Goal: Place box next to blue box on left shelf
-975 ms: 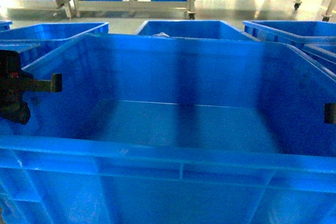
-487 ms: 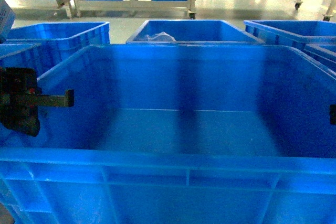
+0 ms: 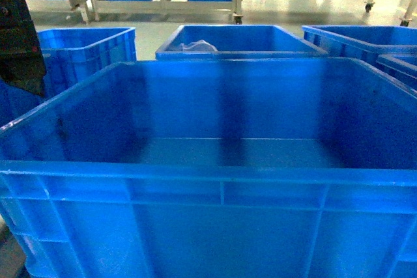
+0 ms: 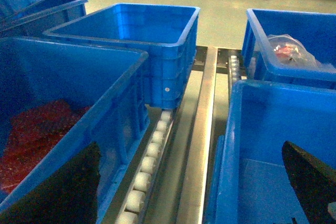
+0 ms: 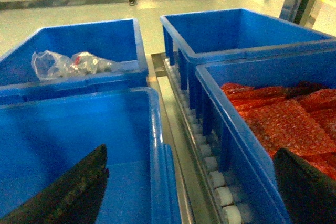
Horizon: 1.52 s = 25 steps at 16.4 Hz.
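My left gripper [image 4: 190,182] is wide apart and clamps nothing. One dark finger [image 4: 68,192] hangs over the neighbour crate with red packets [image 4: 31,135], and the other is above the box [image 4: 231,145]. The box's left wall, a roller track [image 4: 149,156] and a metal rail [image 4: 197,145] lie between them. In the head view I see only a dark part of this arm at the upper left, apart from the box.

The box [image 3: 221,213] fills the middle of the head view. It is upright and its floor is bare. Behind it stands a crate with a crumpled plastic bag [image 3: 195,46].

On the right, my right gripper [image 5: 190,182] is also wide apart. One finger is above the box [image 5: 155,140], and the other is over a second crate of red packets [image 5: 294,119]. The box's right wall and another line of rollers [image 5: 210,163] are between them.

I judge that the box rests in its lane with blue crates on both sides, and neither arm carries it. Whether this lane is the left shelf, I cannot tell. If it is, the release is done and the arms are already lifting away. The next move then calls for only drawing both arms back, as they are already raised clear of the box.
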{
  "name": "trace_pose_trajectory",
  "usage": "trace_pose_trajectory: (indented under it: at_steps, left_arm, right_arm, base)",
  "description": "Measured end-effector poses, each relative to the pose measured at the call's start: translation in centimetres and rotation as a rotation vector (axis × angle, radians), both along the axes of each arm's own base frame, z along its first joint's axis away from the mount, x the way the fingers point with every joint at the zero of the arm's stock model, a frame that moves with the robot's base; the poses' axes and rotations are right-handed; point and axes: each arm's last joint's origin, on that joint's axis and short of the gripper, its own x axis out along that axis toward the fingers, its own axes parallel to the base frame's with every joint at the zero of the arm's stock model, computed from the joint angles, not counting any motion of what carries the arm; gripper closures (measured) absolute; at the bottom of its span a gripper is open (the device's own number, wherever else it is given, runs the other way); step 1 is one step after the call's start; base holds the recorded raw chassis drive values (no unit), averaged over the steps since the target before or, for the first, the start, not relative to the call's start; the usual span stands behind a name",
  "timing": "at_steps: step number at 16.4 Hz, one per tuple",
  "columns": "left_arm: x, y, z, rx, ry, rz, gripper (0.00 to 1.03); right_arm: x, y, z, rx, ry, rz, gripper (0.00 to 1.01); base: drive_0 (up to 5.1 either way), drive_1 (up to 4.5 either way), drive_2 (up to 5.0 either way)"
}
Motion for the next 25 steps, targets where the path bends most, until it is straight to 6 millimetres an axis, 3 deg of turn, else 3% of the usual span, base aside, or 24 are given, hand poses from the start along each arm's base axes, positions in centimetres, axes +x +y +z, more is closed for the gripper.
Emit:
trace_pose_trajectory:
  at_steps: [1,3,4,7,13,17,20,21,25]
  left_arm:
    - [-0.1,0.1,0.0,-0.004,-0.002,0.009,0.06]
    - [-0.1,0.2,-0.1,-0.006,0.001,0.016,0.05]
    - [-0.1,0.4,-0.1,-0.014,-0.05,-0.018,0.08]
    - [-3.3,1.8,-1.8,-0.001,-0.162,-0.22,0.4]
    - [-7.5,3.2,-3.0,0.005,-0.17,-0.228,0.99]
    - [-9.5,4.6,-3.4,0.008,-0.172,-0.214,1.01]
    - [-10.8,4.5,-4.4,0.008,-0.18,-0.235,1.01]
    - [-12.0,4.5,-4.4,0.008,-0.182,-0.231,1.01]
    - [-13.2,4.5,-4.0,0.01,-0.193,-0.231,1.01]
  right_arm:
    - [-0.1,0.0,0.1,-0.001,-0.004,-0.009,0.02]
    - [-0.1,-0.1,-0.2,-0.006,-0.009,0.0,0.04]
    - [-0.3,-0.5,-0.5,-0.004,-0.103,0.08,0.12]
    - [-3.5,-2.1,-2.5,-0.055,-0.179,0.192,0.43]
    - [-7.1,-3.6,-4.4,-0.073,-0.177,0.198,0.99]
    - [-8.9,-5.0,-5.2,-0.075,-0.176,0.186,1.0]
    - [-10.1,-4.9,-5.6,-0.073,-0.176,0.204,1.0]
    - [-11.1,-4.9,-6.6,-0.074,-0.183,0.204,1.0]
    - [-12.2,-4.9,-6.3,-0.075,-0.193,0.204,1.0]
  base:
    - [0.0,0.0,0.0]
    - [0.0,0.0,0.0]
    - [0.0,0.0,0.0]
    - [0.0,0.0,0.0]
    - [0.0,0.0,0.0]
    - [0.0,0.0,0.0]
    - [0.0,0.0,0.0]
    - [0.0,0.0,0.0]
    - [0.0,0.0,0.0]
